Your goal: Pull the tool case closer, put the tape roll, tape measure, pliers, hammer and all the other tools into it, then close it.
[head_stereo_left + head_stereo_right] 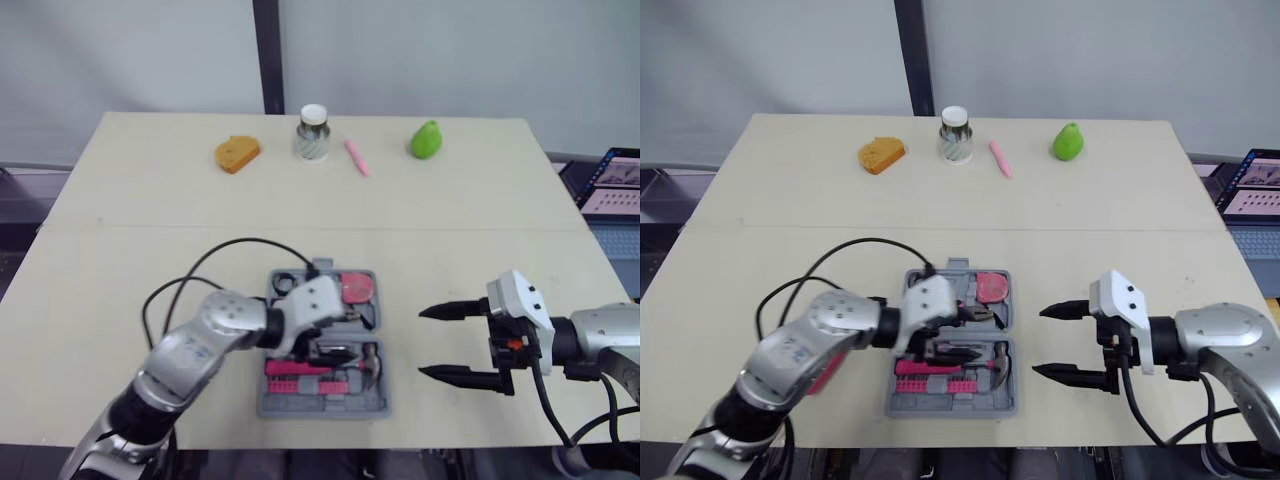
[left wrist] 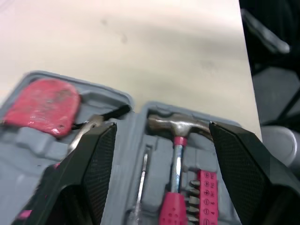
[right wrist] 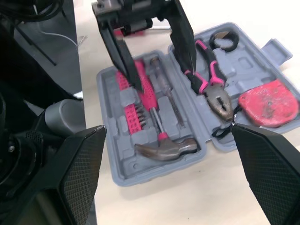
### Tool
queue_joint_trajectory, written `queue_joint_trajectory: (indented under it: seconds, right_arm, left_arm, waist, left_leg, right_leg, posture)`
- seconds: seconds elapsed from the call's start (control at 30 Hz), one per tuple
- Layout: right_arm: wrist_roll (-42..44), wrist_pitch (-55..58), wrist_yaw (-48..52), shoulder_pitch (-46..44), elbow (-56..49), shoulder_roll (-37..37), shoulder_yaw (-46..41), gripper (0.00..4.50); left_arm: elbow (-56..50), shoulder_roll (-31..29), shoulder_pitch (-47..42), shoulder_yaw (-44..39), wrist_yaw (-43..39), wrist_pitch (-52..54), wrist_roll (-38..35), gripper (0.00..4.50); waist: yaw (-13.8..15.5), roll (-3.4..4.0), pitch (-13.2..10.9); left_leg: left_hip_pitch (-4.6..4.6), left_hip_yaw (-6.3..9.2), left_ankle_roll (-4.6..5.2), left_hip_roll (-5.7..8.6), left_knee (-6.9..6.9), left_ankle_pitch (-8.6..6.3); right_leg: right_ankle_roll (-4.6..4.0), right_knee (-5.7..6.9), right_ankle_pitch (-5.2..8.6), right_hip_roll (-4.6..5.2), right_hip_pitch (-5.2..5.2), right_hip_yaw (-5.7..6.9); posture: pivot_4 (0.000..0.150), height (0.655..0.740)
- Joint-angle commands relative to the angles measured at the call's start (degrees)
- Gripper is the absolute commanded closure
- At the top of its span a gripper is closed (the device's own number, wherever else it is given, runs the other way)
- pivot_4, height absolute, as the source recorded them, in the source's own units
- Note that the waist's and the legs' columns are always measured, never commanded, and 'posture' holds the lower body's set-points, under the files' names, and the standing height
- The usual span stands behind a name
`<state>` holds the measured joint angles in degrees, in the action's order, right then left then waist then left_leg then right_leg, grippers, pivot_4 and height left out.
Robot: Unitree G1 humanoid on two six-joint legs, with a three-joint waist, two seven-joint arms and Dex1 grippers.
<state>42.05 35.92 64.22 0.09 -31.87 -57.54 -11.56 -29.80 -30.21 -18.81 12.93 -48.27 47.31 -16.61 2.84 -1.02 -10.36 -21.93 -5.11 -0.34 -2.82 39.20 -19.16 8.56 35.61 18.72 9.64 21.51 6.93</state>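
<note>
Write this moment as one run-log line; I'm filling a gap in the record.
tool case open | inside: hammer, pliers, tape measure | left gripper open over case | right gripper open, beside case

Bread (image 1: 237,154), jar (image 1: 313,133), pink stick (image 1: 357,157) and pear (image 1: 426,140) sit along table's (image 1: 150,200) far edge.

The left pincer (image 1: 335,347), fingers spread, hangs over the open grey plastic tool case (image 1: 320,406), blocking its middle. Right of the case, bare pale table (image 1: 430,250) reaches the spread right pincer (image 1: 443,343).

Beige table (image 1: 480,220) carries open tool case (image 1: 300,405), bread (image 1: 237,154), jar (image 1: 313,133), pink pen (image 1: 357,158), green pear (image 1: 426,140)
</note>
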Motion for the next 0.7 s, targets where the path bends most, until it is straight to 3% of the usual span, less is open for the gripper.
queue_joint_trajectory:
  seconds: [0.03,0.2,0.7]
  right_arm:
    - [2.7,1.0,-0.3,-1.5,-0.7,0.3,-1.8,0.00]
    - [4.7,2.4,-1.0,-2.6,-1.3,0.1,-2.6,0.00]
    - [4.7,2.9,-2.3,-0.3,-2.8,0.1,-4.2,0.00]
  left_arm:
    - [1.8,-0.8,4.0,-3.6,-3.2,-7.3,-3.2,2.00]
    - [4.9,-4.2,9.7,-1.1,-6.1,-13.8,-1.1,4.43]
    - [10.6,-4.0,12.4,5.8,-4.6,-19.9,3.9,4.43]
  waist:
    - [0.1,0.00,0.0]
    - [0.1,0.00,0.0]
    - [0.1,0.01,0.0]
  left_leg:
    - [0.00,0.00,0.00,0.00,0.00,0.00]
    - [0.00,0.00,0.00,0.00,0.01,0.00]
    - [0.00,-0.01,0.00,0.00,0.00,0.00]
  right_leg:
    - [0.00,0.00,0.00,0.00,0.00,0.00]
    - [0.00,-0.01,0.00,0.00,-0.01,0.00]
    - [0.00,0.00,-0.01,0.00,0.01,-0.01]
  posture:
    - [0.150,0.7400]
    - [0.150,0.7400]
    - [0.150,0.7400]
